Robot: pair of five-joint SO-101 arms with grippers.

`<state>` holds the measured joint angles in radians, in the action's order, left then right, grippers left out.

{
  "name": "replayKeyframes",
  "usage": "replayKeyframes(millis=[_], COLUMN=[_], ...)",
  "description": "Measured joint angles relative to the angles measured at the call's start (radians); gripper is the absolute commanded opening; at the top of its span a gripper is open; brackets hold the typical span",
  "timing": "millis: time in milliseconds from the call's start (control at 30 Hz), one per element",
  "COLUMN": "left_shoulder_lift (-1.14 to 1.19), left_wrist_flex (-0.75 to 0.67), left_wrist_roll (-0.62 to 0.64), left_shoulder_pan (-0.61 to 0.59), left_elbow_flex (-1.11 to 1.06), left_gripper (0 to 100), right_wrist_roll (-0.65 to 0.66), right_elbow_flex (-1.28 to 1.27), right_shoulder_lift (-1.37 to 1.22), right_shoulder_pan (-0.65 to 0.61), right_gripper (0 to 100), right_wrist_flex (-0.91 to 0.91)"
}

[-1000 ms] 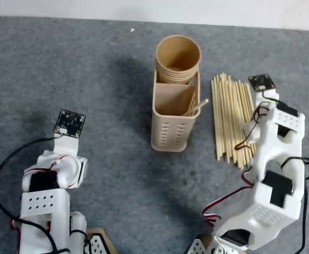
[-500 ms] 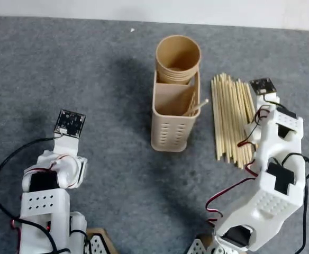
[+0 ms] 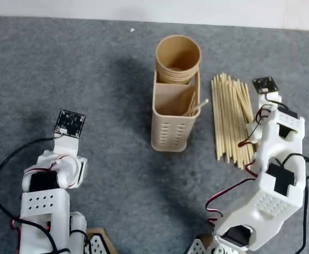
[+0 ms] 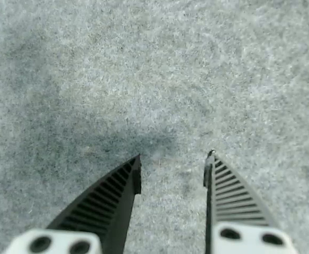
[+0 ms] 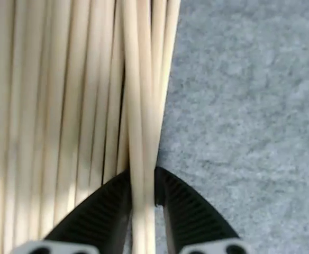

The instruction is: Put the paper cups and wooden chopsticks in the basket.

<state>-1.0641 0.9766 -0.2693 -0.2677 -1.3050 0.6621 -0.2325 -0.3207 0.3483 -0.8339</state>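
The right hand (image 5: 143,179) is almost closed and pinches one or two chopsticks (image 3: 229,119) at the outer edge of the pile, the edge away from the basket (image 3: 170,135). The pile lies flat on the surface (image 3: 91,69) just beside the basket, its long axis in line with this hand. I judge that the lift must carry them across the pile to the basket. The cups (image 3: 178,53) sit stacked in its far compartment. The left hand (image 4: 174,159) is open and holds nothing, well apart from all
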Motion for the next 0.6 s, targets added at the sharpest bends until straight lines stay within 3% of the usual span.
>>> replayKeyframes(millis=[200,600], left_shoulder_lift=[0.0,0.0], left_wrist_flex=[0.0,0.0], left_wrist_roll=[0.0,0.0], left_shoulder_pan=[0.0,0.025], left_elbow_flex=[0.0,-0.003], left_gripper=[20,20], right_wrist_roll=[-0.132,-0.35], right_elbow_flex=[-0.002,-0.002], right_shoulder_lift=[0.075,0.626], right_shoulder_pan=[0.006,-0.058], right_gripper=[0.5,0.5], right_wrist_flex=[-0.002,-0.002])
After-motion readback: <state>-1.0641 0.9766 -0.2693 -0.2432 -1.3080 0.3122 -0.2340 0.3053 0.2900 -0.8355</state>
